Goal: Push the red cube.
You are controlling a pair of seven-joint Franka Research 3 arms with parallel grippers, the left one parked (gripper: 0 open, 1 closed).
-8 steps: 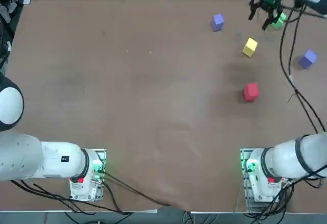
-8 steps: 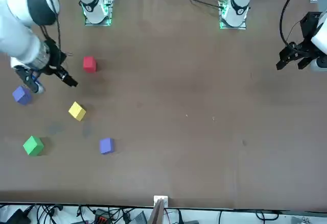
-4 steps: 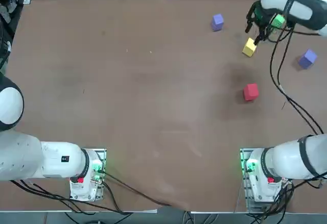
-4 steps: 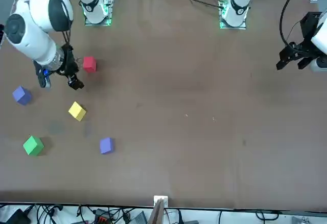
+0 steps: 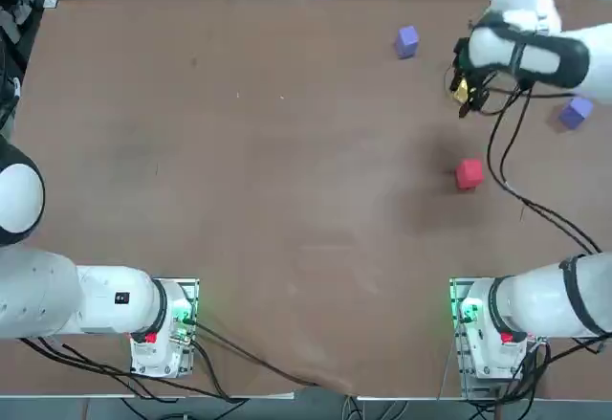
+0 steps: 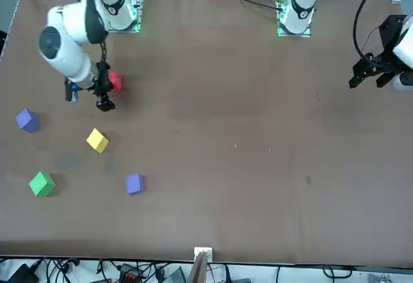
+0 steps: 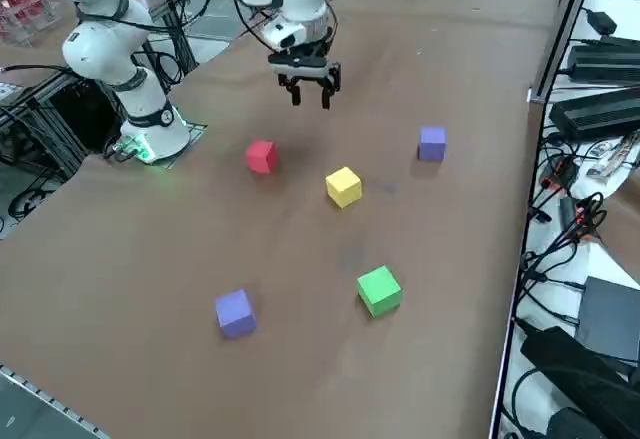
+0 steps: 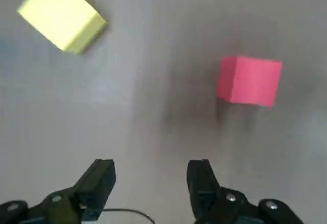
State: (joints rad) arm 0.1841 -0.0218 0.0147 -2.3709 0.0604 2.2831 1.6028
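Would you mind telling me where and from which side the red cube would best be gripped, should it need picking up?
Probably from straight above, fingers closing on two opposite vertical side faces. The red cube sits flat on the table with its top face level and stands apart from the yellow cube, so all four sides look free. The right gripper, open and empty, hangs above the table between the two cubes.

Yellow cube [image 7: 343, 186], green cube [image 7: 379, 290], two purple cubes [image 7: 432, 143] on brown table [image 7: 150, 259]
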